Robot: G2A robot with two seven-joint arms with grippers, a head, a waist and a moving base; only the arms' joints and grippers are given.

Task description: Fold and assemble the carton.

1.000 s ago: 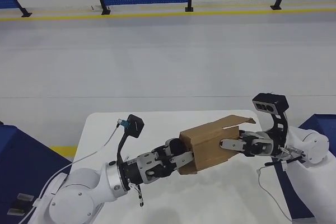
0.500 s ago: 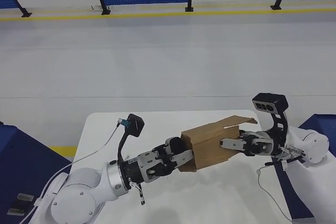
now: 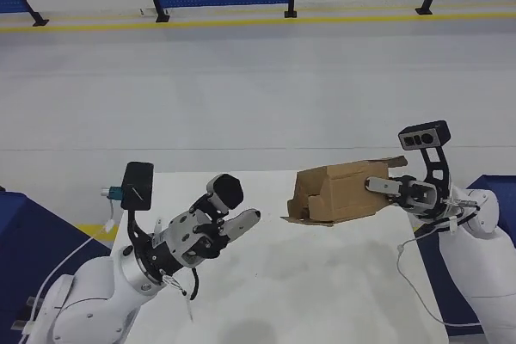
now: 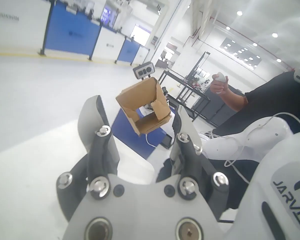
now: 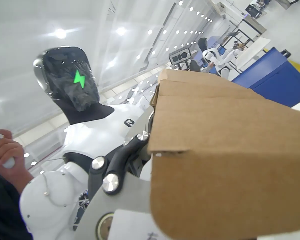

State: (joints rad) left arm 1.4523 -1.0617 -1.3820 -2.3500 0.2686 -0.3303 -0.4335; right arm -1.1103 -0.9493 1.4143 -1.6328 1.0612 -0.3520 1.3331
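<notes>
Top view tells it best: the white surface (image 3: 327,292) has a different layout from a second ago. Then the carton (image 3: 340,193) was stretched between both arms over the middle of the surface. Now it has travelled toward the far right corner and seems to be held well above the surface, with one loose panel trailing at its lower edge.

The right pincer (image 3: 378,187) has kept its hold through the move. It is clamped on the carton's wall at the end nearest the right edge, and the right wrist view shows the cardboard pressed up against its finger.

The left pincer (image 3: 239,202) has let go and drawn back to the far left part of the surface, well apart from the carton. Its fingers are spread wide with nothing between them.

The left wrist view looks from there straight into the carton's open end, where the flaps (image 4: 161,106) are partly turned inward but not shut.

I judge this as a regrasp pause — the box body is squared up, the end closure is not yet done, and the free pincer is lined up to come back at those flaps. With only one wall gripped, the carton could swivel or sag when pushed, so any press should go toward the right arm's hold.
</notes>
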